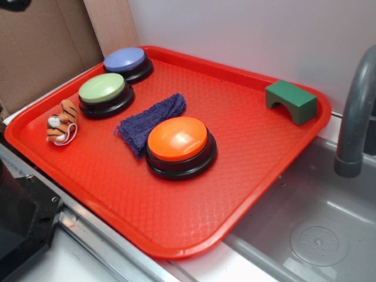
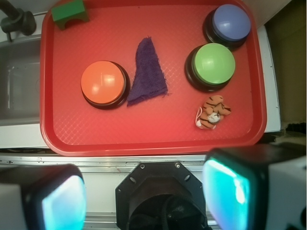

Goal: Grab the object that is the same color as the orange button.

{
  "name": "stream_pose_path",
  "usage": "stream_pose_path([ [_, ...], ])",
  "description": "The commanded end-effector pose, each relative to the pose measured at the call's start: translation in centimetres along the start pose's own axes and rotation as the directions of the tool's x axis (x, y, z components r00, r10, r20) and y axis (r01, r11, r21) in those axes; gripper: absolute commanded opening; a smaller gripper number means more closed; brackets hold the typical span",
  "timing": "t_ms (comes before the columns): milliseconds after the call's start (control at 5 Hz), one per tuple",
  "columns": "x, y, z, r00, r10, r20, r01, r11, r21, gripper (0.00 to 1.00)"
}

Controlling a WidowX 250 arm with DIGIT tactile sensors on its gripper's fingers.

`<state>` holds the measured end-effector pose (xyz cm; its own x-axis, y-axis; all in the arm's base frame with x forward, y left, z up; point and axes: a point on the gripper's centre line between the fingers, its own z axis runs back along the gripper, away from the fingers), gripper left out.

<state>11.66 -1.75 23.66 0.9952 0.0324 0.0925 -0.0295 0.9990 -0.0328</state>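
1. Red plastic fills most of both views: a tray rests on a pale bench, partly overhanging a grey sink with its tap.
2. The plush tiger lies on the tray near one rim, orange with black stripes, its thin white loop trailing beside it. Nothing touches it.
3. Just beside the tiger stands the green-topped button, and beyond that the blue-topped button.
4. The orange button sits near the middle of the tray, well apart from the tiger.
5. A dark purple cloth lies between the orange and green buttons, one edge touching the orange button's black base.
6. A green arch-shaped block stands at the far corner by the tap.
7. The gripper hangs above the tray's near edge, its two fingers spread wide and holding nothing.
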Motion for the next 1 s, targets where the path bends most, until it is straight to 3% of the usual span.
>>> stream_pose_path([
  [0,0.0,0.0,0.0,1.000,0.000,0.000,0.000,1.000,0.000,1.00],
  [400,1.0,2.4,-2.6,0.989,0.133,0.071,-0.133,0.991,-0.005,1.00],
  [800,2.8,7.5,-9.2,0.920,0.379,0.100,-0.382,0.924,0.011,1.00],
])
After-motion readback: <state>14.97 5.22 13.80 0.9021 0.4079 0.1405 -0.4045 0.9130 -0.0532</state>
